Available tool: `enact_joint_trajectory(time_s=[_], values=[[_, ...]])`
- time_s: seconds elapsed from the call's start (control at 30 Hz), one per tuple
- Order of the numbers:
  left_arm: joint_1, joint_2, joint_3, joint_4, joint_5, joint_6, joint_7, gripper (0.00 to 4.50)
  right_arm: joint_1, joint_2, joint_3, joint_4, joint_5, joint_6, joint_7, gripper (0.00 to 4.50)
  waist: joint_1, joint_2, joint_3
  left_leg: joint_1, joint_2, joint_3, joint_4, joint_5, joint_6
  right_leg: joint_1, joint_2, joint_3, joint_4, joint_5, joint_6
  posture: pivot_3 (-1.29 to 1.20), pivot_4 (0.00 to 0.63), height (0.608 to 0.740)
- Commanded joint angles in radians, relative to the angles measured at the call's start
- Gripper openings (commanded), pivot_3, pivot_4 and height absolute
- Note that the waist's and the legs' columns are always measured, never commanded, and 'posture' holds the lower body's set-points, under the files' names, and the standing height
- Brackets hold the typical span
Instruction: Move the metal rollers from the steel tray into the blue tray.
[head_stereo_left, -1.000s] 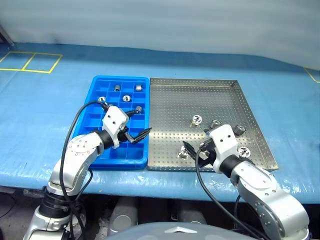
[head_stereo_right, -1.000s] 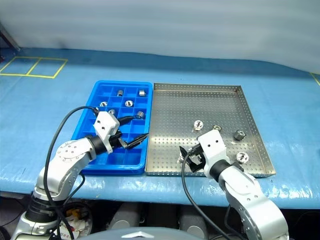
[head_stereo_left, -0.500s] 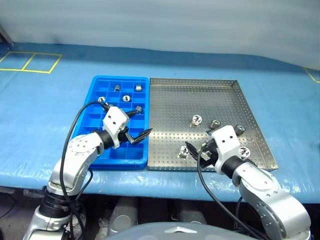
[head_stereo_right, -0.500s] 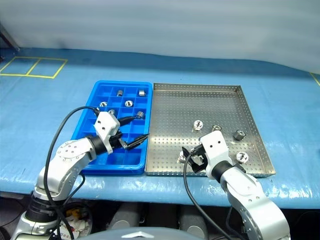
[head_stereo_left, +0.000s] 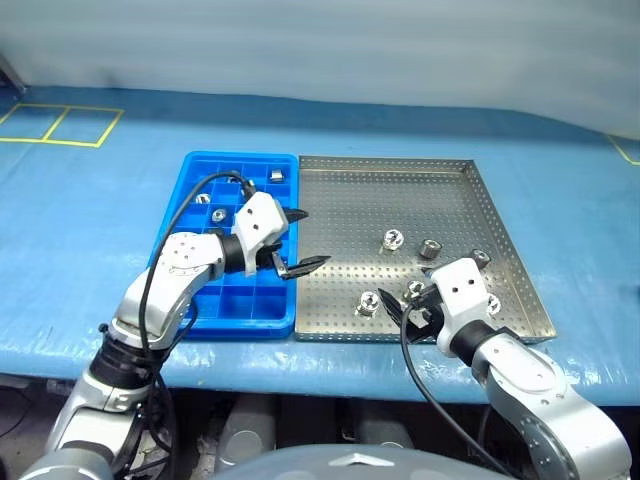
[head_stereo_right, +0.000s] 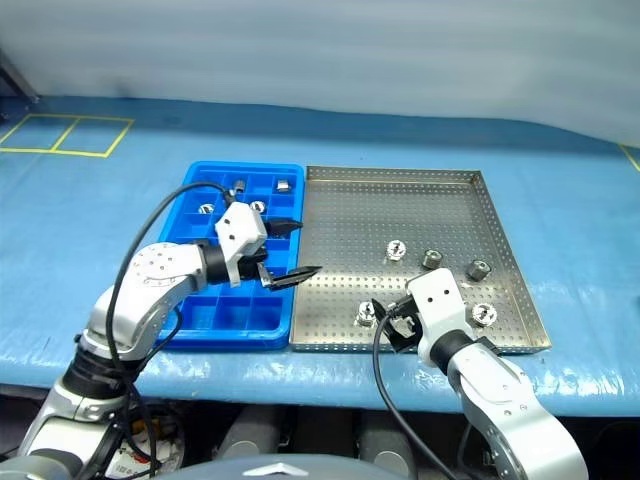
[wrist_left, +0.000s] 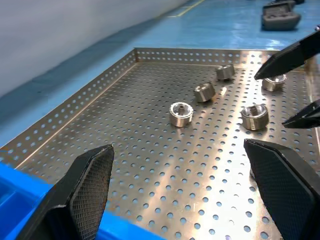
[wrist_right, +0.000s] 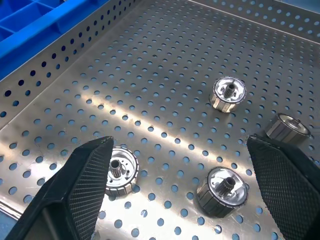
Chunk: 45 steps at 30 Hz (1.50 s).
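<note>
Blue tarp (head_stereo_left: 80, 210) covers the work surface, with yellow tape lines (head_stereo_left: 60, 125) at far left and a pale wall behind. Left of centre lies the blue tray (head_stereo_left: 210, 315), gridded, a few metal rollers (head_stereo_left: 274, 175) in its far compartments; the left arm and its black cable hide several cells. Touching its right rim is the steel tray (head_stereo_left: 400, 190), perforated, low rims. Left gripper (head_stereo_left: 298, 240) hangs over the seam between both trays, fingers spread wide, nothing between them, touching nothing; in the left wrist view its pads (wrist_left: 90, 187) frame bare perforated sheet. Loose rollers sit in the steel tray's right near part: one (head_stereo_left: 392, 239) mid-tray, one (head_stereo_left: 430, 248) just beside it, one (head_stereo_left: 368, 303) near the front rim, more partly behind the right arm. Right gripper (head_stereo_left: 416, 312) hovers low at the front rim, released, wide apart, empty; right wrist view shows one roller (wrist_right: 120, 172) just beside its finger (wrist_right: 87, 185), contact unclear. No readable writing or labels.
</note>
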Motion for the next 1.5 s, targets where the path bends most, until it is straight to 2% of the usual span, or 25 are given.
enact_joint_trajectory(time_s=[0.03,0.2,0.5,0.77,0.97,1.07,1.27,1.3,1.5], values=[[-0.136,-0.042,-0.130,0.140,0.067,-0.076,-0.115,4.50,0.051,0.009,-0.041,-0.070,-0.017,-0.020,-0.016,4.48,-0.001,0.000,0.000,0.000,-0.003,0.000,0.000,0.000,0.000,0.000,0.000,0.000,0.000,0.000,0.000,0.03,0.150,0.740],[-0.254,-0.107,-0.235,0.350,0.154,-0.204,-0.202,4.50,0.118,0.026,-0.048,-0.095,-0.027,-0.051,-0.036,4.48,-0.028,0.000,0.000,-0.001,-0.004,0.000,0.001,0.000,0.001,0.000,0.000,0.001,0.000,0.000,0.000,-0.02,0.150,0.740],[-0.360,-0.237,-0.319,0.621,0.273,-0.375,-0.269,4.50,0.202,0.037,-0.014,-0.095,-0.028,-0.144,-0.087,4.48,-0.057,0.001,0.000,-0.001,-0.004,0.000,0.003,-0.001,0.001,0.000,0.000,0.002,0.001,0.001,0.002,-0.09,0.150,0.740],[-0.356,-0.286,-0.363,0.684,0.328,-0.435,-0.358,4.50,0.209,0.038,0.006,-0.095,-0.024,-0.162,-0.117,4.48,-0.071,0.000,0.000,-0.001,-0.003,0.000,0.004,-0.002,0.003,0.000,0.000,0.005,0.001,0.001,0.003,-0.10,0.150,0.740],[-0.354,-0.287,-0.411,0.725,0.428,-0.483,-0.344,4.50,0.194,0.036,0.017,-0.095,-0.024,-0.157,-0.124,4.48,-0.073,0.000,0.000,0.000,-0.003,0.000,0.004,-0.002,0.003,0.000,0.000,0.005,0.001,0.001,0.003,-0.10,0.150,0.740],[-0.350,-0.292,-0.421,0.734,0.460,-0.490,-0.337,3.94,0.188,0.034,0.018,-0.095,-0.023,-0.156,-0.127,4.50,-0.072,0.000,0.000,-0.001,-0.003,0.000,0.004,-0.002,0.003,0.000,0.000,0.005,0.001,0.001,0.003,-0.10,0.150,0.740],[-0.335,-0.313,-0.396,0.713,0.457,-0.485,-0.343,1.88,0.176,0.031,0.017,-0.095,-0.024,-0.149,-0.127,4.50,-0.072,0.000,0.000,0.000,-0.003,0.000,0.006,-0.002,0.004,0.000,0.000,0.005,0.001,0.002,0.003,-0.09,0.150,0.740],[-0.336,-0.313,-0.391,0.707,0.455,-0.483,-0.343,1.70,0.173,0.031,0.017,-0.095,-0.024,-0.148,-0.126,4.50,-0.072,0.000,0.000,0.000,-0.003,0.000,0.006,-0.002,0.004,0.000,0.000,0.005,0.001,0.002,0.003,-0.09,0.150,0.740],[-0.340,-0.300,-0.304,0.608,0.396,-0.452,-0.320,1.70,0.138,0.025,0.021,-0.095,-0.022,-0.127,-0.115,4.50,-0.072,0.000,0.000,-0.001,-0.003,0.000,0.005,-0.002,0.004,0.000,0.000,0.005,0.001,0.002,0.003,-0.06,0.150,0.740]])
